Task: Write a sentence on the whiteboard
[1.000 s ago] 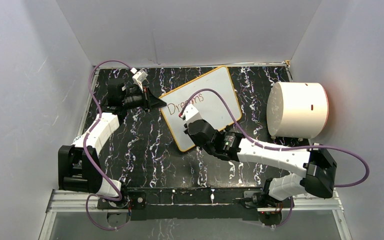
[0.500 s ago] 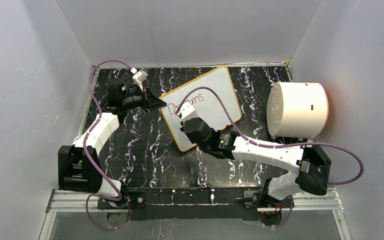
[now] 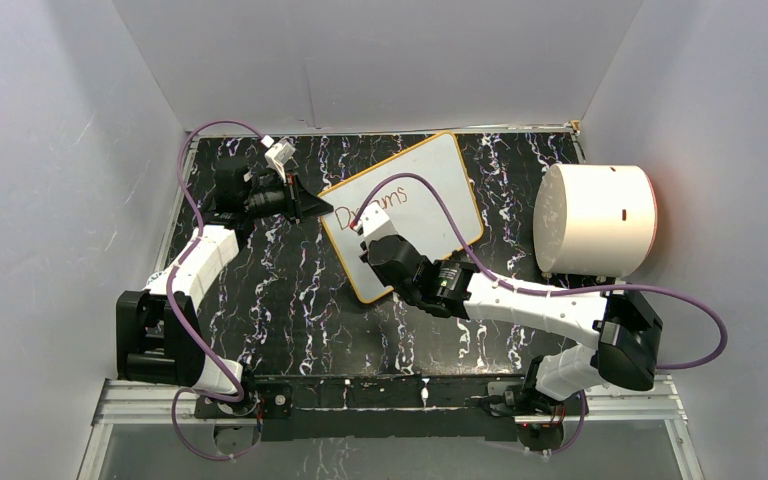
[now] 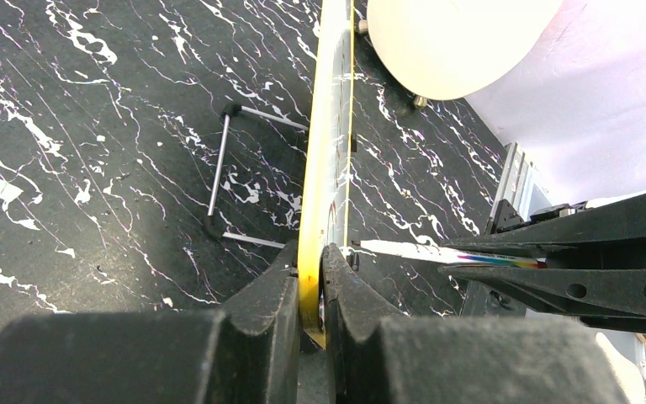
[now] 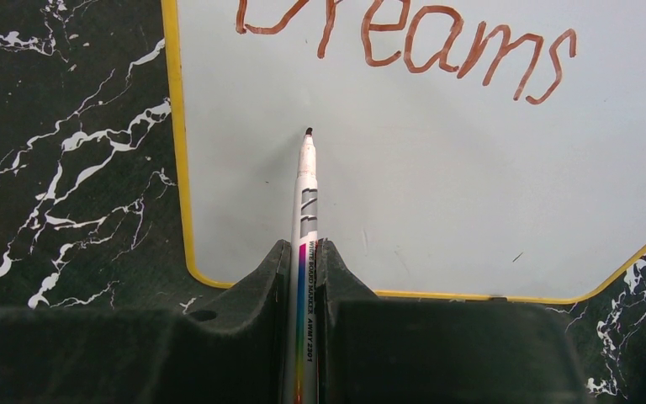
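The right gripper is closed on a whiteboard marker, whose barrel sits clamped between the two jaws and points to 12 o'clock in the right wrist view. Its dark tip is at the white face of the whiteboard; whether it actually touches the surface cannot be told. Toward 12 and 1 o'clock from the tip, the word "Dreams" is written in reddish-brown ink. The left gripper is clamped shut on the board's yellow rim, with one jaw on each face of the board, which appears edge-on in the left wrist view. A thin metal wire stand rests on the black marbled table at 9 o'clock of that rim. From overhead, the whiteboard lies skewed in the far middle of the table, with the left gripper at its 9 o'clock corner and the right gripper over its 7 o'clock part. A big white cylinder stands at 3 o'clock of the board, apart from it.
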Robot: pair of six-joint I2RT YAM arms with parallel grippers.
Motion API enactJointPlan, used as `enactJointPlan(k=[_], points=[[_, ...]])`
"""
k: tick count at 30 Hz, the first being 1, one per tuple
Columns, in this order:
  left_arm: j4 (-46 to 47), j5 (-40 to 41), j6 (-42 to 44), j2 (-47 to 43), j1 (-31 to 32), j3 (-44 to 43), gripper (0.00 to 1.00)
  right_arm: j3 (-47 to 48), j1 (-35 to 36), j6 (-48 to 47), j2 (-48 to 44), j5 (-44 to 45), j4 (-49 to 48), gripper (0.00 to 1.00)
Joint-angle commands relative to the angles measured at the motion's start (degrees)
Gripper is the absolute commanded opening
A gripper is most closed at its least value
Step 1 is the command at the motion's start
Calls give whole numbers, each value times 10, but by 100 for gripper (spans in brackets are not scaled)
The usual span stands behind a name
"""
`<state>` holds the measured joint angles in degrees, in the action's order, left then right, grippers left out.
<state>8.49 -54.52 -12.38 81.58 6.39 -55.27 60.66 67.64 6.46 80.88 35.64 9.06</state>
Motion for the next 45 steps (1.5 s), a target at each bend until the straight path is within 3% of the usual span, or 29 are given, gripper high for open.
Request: enactJointPlan(k=[1, 31, 45], points=[[-67, 70, 50, 24, 12, 13, 0, 31, 3, -7, 4, 16, -30, 0], [-67, 66, 50, 24, 13, 14, 0, 35, 2, -16, 23, 26, -42, 0], [-67, 65, 49, 25, 13, 14, 0, 34, 2, -25, 28, -17, -38, 0]])
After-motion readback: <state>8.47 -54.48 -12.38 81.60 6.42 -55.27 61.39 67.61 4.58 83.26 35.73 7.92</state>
